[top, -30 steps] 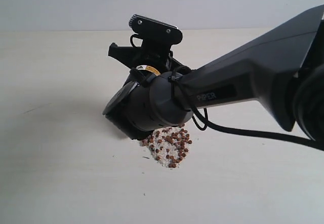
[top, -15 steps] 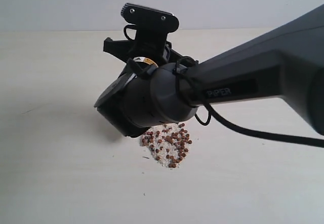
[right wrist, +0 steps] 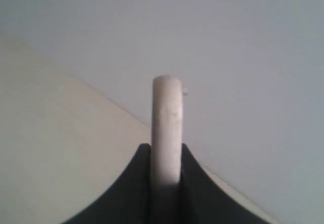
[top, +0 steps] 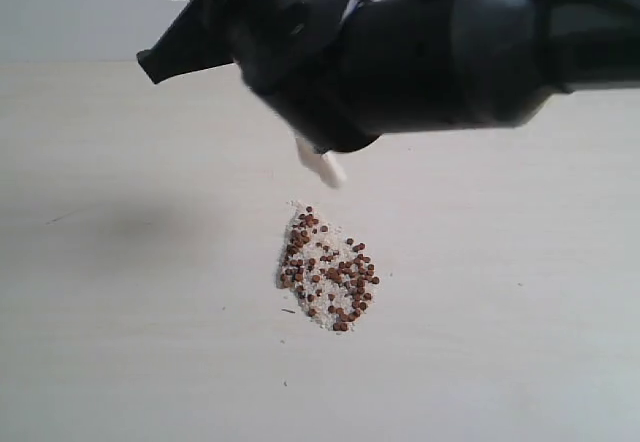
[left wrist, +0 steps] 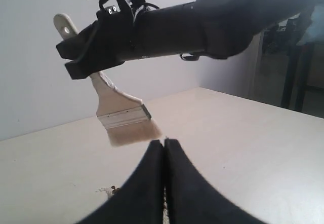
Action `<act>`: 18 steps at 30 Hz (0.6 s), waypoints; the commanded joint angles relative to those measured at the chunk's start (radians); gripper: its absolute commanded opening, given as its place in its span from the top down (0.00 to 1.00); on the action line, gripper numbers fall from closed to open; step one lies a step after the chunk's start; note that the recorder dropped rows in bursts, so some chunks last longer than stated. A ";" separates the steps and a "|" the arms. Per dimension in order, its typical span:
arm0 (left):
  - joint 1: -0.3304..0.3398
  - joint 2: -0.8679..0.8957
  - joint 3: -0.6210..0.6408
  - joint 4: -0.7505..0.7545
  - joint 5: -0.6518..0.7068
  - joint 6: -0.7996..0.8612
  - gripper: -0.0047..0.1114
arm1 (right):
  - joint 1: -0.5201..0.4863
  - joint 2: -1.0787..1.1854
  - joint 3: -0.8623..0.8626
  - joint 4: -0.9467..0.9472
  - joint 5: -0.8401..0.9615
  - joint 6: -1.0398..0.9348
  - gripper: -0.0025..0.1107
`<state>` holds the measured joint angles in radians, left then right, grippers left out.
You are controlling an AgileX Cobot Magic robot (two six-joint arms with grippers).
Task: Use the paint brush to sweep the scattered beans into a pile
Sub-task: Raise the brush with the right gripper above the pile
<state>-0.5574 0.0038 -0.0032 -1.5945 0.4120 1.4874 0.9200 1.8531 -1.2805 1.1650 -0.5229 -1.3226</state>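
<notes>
The beans lie gathered in one dense pile [top: 328, 277], reddish-brown pellets on white crumbs, on the pale table. My right arm is raised high above it. My right gripper [right wrist: 166, 148] is shut on the pale wooden handle of the paint brush [left wrist: 123, 116], which hangs in the air with its silver ferrule and off-white bristles [left wrist: 134, 133] clear of the table. Only a pale tip of the brush [top: 324, 167] shows under the arm in the exterior view. My left gripper [left wrist: 164, 142] is held high over the table, shut and holding nothing. A few beans [left wrist: 112, 188] show beside it.
The light wooden table [top: 120, 342] stretches all round the pile. A plain white wall [top: 90, 12] stands behind. A tiny stray speck [top: 288, 311] lies just left of the pile.
My right arm has risen, carrying the brush up off the table. The pile, half hidden by the wrist before, now shows whole.
</notes>
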 commanded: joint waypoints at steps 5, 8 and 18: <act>-0.001 -0.004 0.003 -0.001 0.001 0.000 0.96 | -0.191 -0.058 0.027 -0.443 0.543 -0.024 0.98; -0.001 -0.004 0.003 -0.001 0.001 0.000 0.96 | -0.238 -0.041 0.027 -0.443 0.555 -0.050 0.98; -0.001 -0.004 0.003 -0.001 0.001 0.000 0.96 | -0.348 -0.018 -0.008 -0.443 0.765 -0.425 0.98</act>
<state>-0.5574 0.0038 -0.0032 -1.5945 0.4120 1.4874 0.5997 1.8350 -1.2646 0.7337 0.1355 -1.6291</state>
